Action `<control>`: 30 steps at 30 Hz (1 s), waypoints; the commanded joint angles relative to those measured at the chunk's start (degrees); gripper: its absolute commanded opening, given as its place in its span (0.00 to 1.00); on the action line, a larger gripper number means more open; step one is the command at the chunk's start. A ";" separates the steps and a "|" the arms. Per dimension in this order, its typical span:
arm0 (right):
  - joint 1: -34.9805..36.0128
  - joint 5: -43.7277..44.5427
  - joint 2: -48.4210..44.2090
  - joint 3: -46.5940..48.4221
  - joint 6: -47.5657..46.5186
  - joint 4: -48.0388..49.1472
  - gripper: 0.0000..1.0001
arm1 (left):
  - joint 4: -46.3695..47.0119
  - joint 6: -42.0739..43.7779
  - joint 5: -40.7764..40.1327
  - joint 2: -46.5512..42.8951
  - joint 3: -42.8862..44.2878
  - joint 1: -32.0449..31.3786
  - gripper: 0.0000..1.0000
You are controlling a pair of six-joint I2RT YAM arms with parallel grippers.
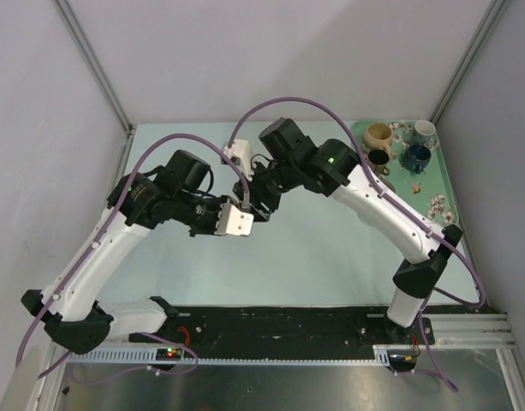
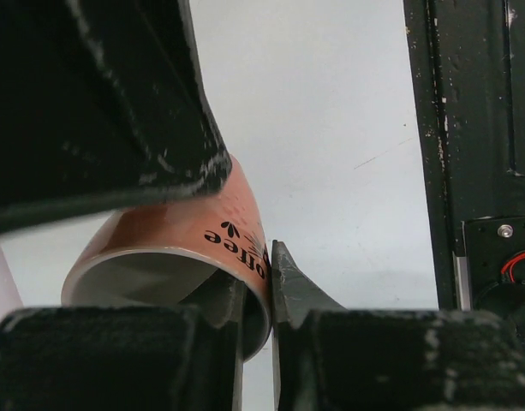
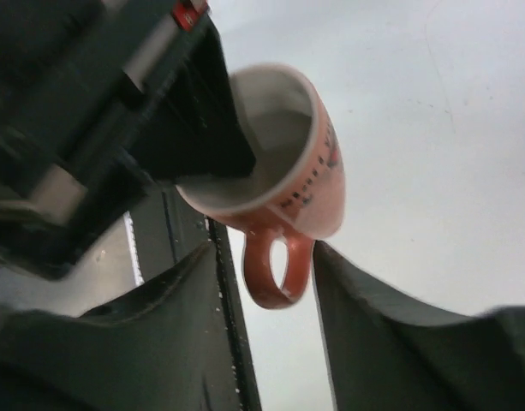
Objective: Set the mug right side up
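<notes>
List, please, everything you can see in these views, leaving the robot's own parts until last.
mug: one, orange with white inside, held in the air, centre
tray: one, pale green with flowers, far right corner
tan cup, white cup, blue cup, black cup: one each, on the tray
table: one, pale green, under everything
left gripper: one, black, shut on the mug's rim
right gripper: one, black, open, fingers either side of the mug's handle
</notes>
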 commanded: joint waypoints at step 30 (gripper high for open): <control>-0.22 15.55 -5.47 -9.80 -1.73 3.85 0.00 | -4.41 -10.19 -1.80 -1.74 6.86 -0.35 0.94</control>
